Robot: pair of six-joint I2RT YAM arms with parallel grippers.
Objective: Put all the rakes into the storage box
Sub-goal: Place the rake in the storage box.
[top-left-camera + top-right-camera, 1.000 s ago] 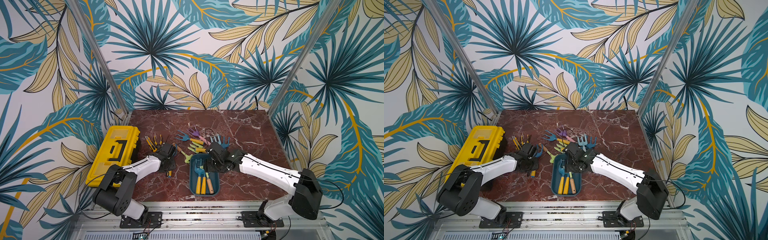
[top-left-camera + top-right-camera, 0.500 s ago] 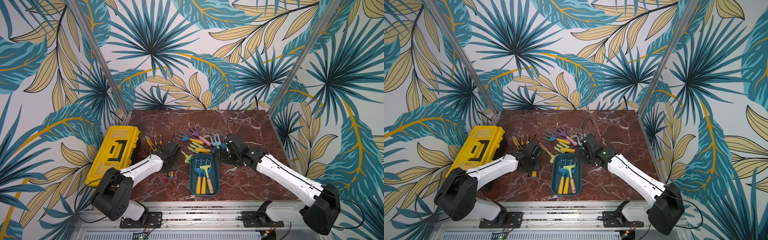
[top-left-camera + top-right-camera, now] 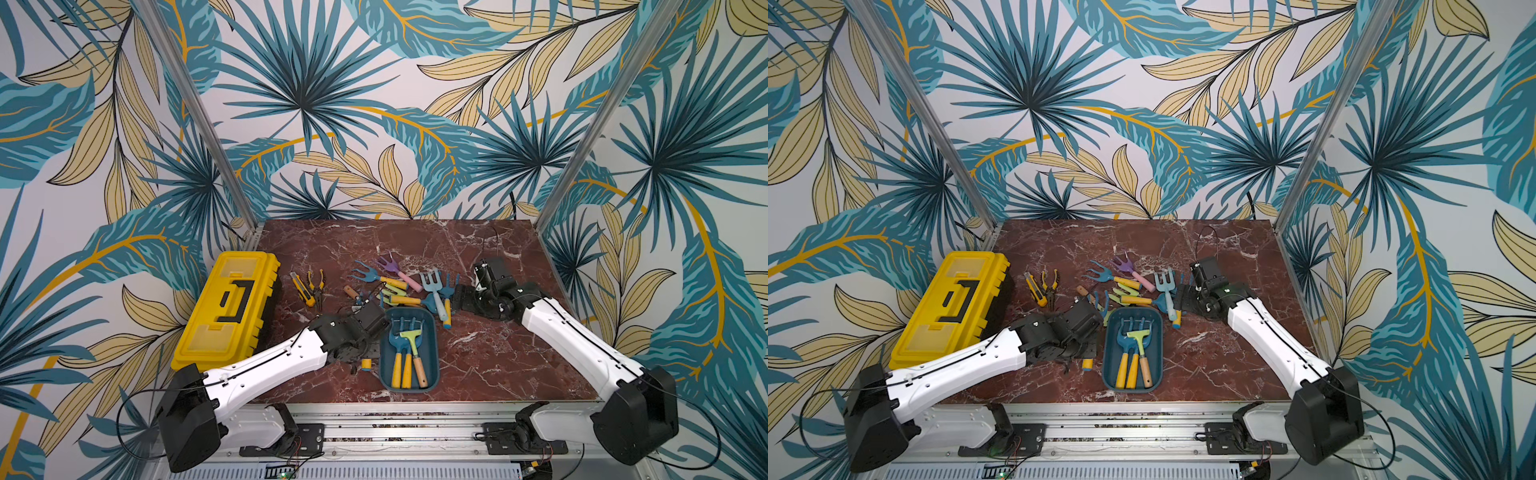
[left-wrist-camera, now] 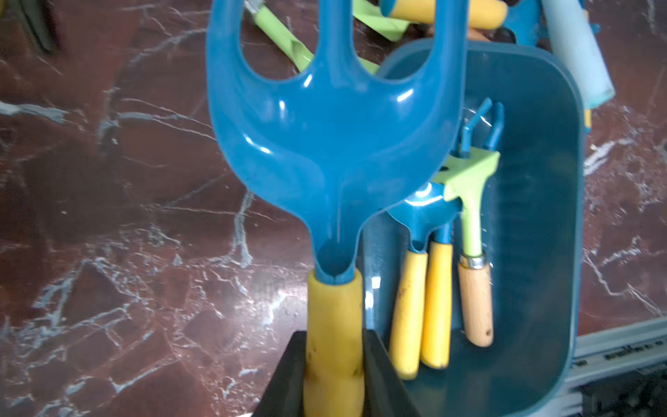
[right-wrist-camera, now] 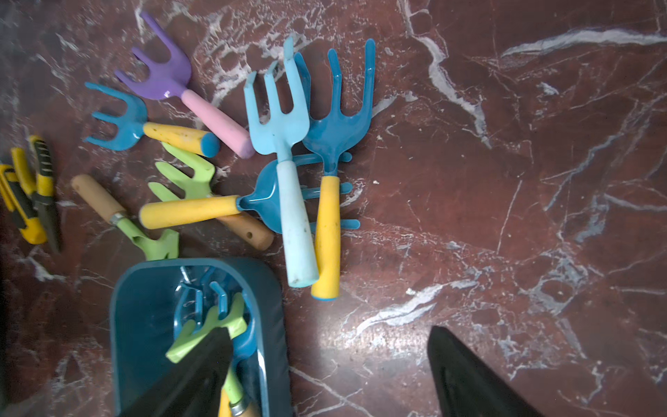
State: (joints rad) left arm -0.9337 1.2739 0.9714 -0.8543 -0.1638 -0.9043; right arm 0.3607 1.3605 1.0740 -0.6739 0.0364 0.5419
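My left gripper [image 4: 334, 361] is shut on the yellow handle of a blue rake [image 4: 335, 144]. It holds the rake just left of the dark teal storage box [image 4: 563, 224], with the head pointing toward the back. In both top views the handle end [image 3: 365, 364] pokes out beside the box [image 3: 435, 357] [image 3: 1159, 357]. The box holds three rakes: two blue with yellow handles and one green with a wooden handle [image 3: 415, 345]. My right gripper [image 5: 330, 379] is open and empty. It hangs over bare marble, right of the box and of the loose rakes [image 3: 459, 297].
Several loose rakes [image 5: 288, 151] lie in a pile behind the box [image 3: 399, 286]. A utility knife and pliers [image 3: 309, 286] lie further left. The big yellow toolbox [image 3: 232, 307] stands at the table's left edge.
My right gripper left the spot over the box, swung right and back, and opened wide. My left gripper carried the blue rake rightward, close to the box's left side.
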